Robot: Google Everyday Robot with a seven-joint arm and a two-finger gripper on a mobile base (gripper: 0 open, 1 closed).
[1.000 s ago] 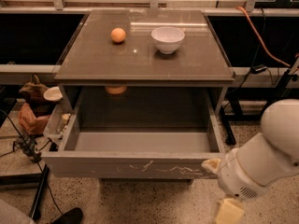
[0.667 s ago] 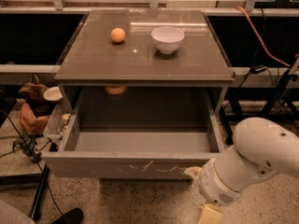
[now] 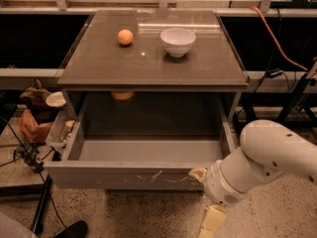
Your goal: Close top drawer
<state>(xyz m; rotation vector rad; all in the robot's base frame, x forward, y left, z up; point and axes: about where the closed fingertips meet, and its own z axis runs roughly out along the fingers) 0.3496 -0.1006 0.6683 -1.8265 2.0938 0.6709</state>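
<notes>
So when I looked over, the top drawer [image 3: 148, 176] was hanging pretty much all the way out of the cabinet. The inside was grey, with something orange at the back left, and the scratched-up front faced the room. There's no handle on it, which I figure is why the robot had gone low and come at the front panel. Pushing flat on it is really the only way to shut it.

The gripper [image 3: 204, 198] was down at the right end of the drawer front, tucked just below and in front of it. One pale tip looked to be right against the top edge of the panel there. The gripper was open, though the fat white arm [image 3: 270, 155] bulged in from the right of the drawer and hid most of it.

On the surface [image 3: 148, 71] above the drawer sat an orange ball [image 3: 125, 36] and a white bowl [image 3: 178, 41], both well back from the edge. My guess is a gentle shove wouldn't bother them. Pushing from one end could skew a drawer that wide, though, so I'd have aimed nearer the middle. Nothing was closed yet.
</notes>
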